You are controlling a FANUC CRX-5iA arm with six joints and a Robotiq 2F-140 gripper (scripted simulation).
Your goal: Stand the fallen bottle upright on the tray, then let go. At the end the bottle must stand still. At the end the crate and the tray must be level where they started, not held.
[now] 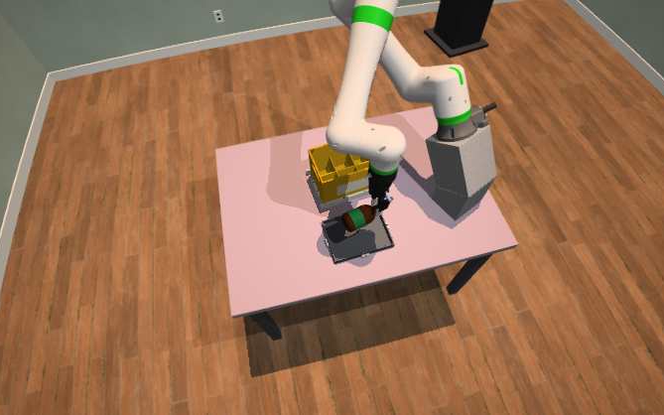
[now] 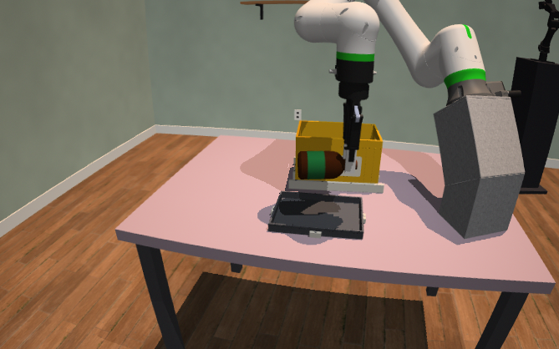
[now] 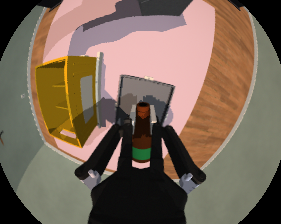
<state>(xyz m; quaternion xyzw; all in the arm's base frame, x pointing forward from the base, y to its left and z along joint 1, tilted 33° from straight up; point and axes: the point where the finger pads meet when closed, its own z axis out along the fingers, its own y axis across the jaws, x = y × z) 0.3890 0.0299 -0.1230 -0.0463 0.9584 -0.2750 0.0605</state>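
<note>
Bottle (image 1: pixel 358 217) (image 2: pixel 319 164) (image 3: pixel 141 142) hangs sideways above the tray (image 1: pixel 357 255) (image 2: pixel 316 230) (image 3: pixel 158 86), its neck gripped by the pincer (image 1: pixel 376 208) (image 2: pixel 350 160) (image 3: pixel 143 110). In the exterior view its body points toward nine o'clock from the pincer; the crate (image 1: pixel 341 180) (image 2: pixel 370 160) (image 3: pixel 73 100) stands at twelve o'clock from the tray, on the counter (image 1: pixel 267 257) (image 2: pixel 195 208) (image 3: pixel 141 55).

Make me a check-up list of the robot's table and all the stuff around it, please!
Surface: pink table, shadows across it.
Job's things: brown bottle sideways above the dark tray; yellow crate upright.
Clutter: nothing seen.
Gripper: pincer shut on the bottle's neck.
Cables: nothing seen.
Surroundings: wooden floor, green walls, black stand.
</note>
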